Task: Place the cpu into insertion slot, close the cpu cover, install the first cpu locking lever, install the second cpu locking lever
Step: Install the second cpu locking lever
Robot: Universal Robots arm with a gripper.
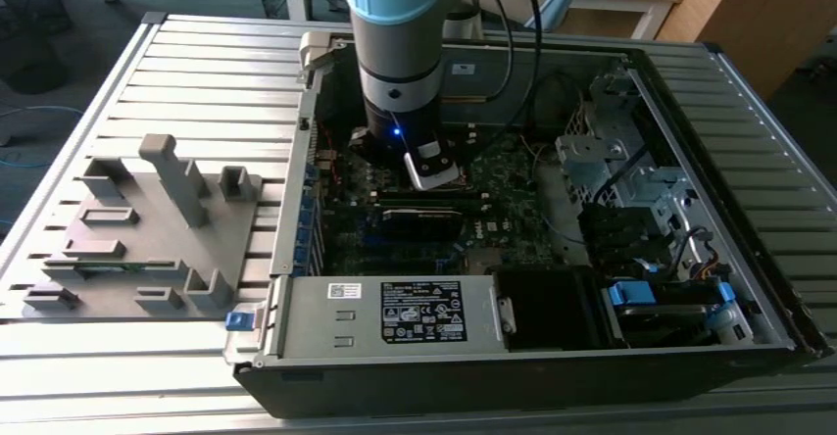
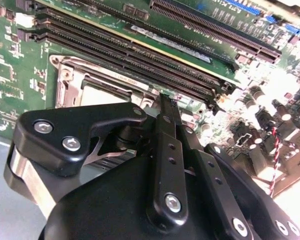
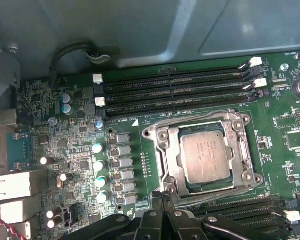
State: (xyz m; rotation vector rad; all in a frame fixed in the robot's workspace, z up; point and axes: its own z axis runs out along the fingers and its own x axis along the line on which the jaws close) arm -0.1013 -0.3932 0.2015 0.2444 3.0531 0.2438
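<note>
On the exterior view's left, a grey moulded fixture plate (image 1: 137, 239) with upright posts lies on the ribbed metal worktop (image 1: 210, 72), well apart from the work. To its right stands the open black computer case (image 1: 732, 288), with a grey white-labelled power box (image 1: 392, 313) along its near edge. The light-blue and grey robot arm (image 1: 399, 33) reaches down into the case over the green motherboard (image 1: 511, 175), toward its left part.

The hand (image 3: 162, 200) sits low over the board; in both wrist views its black fingers (image 2: 167, 130) meet at a narrow tip, so they read as together, holding nothing.

The small square cpu with the dull grey-brown top (image 3: 206, 157) already lies flat in its socket. The thin silvery metal cpu cover (image 3: 165, 160), a square frame with a large open window, lies down around it, flat against the socket. Whether the two locking levers are latched I cannot tell.

The relation that matters: in the first wrist view the fingertips are just beside the cover's edge at one corner of the socket, with the cpu lying just beyond them. The socket lies beside the black memory slots (image 3: 175, 92), its sides parallel to their long axis.
</note>
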